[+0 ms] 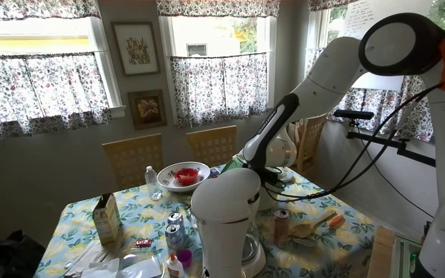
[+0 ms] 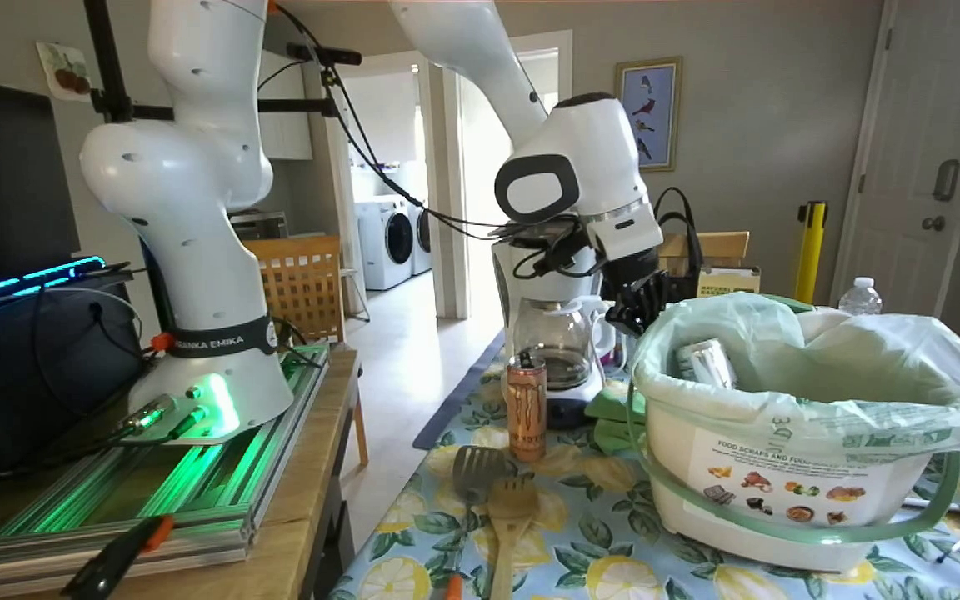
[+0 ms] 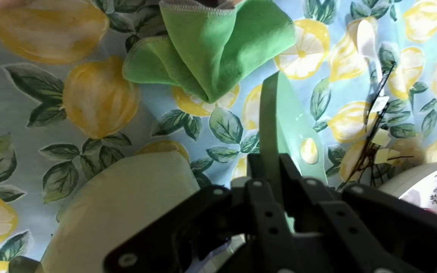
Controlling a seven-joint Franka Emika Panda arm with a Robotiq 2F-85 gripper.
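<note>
In the wrist view my gripper is shut on a thin light-green plastic piece with an oval hole, which looks like a lid. It stands on edge between the fingers and reaches forward over the lemon-print tablecloth. A folded green cloth lies ahead of it. A rounded beige shape, which I cannot identify, fills the lower left. In an exterior view my dark gripper hangs just behind a white bin lined with a pale green bag; the fingertips are hidden there. A silvery can lies in the bag.
A white coffee maker with a glass carafe stands close to the arm. Nearby are a tall orange can, a spatula and a wooden fork. A floral bowl, a clear bottle and two cans also stand here.
</note>
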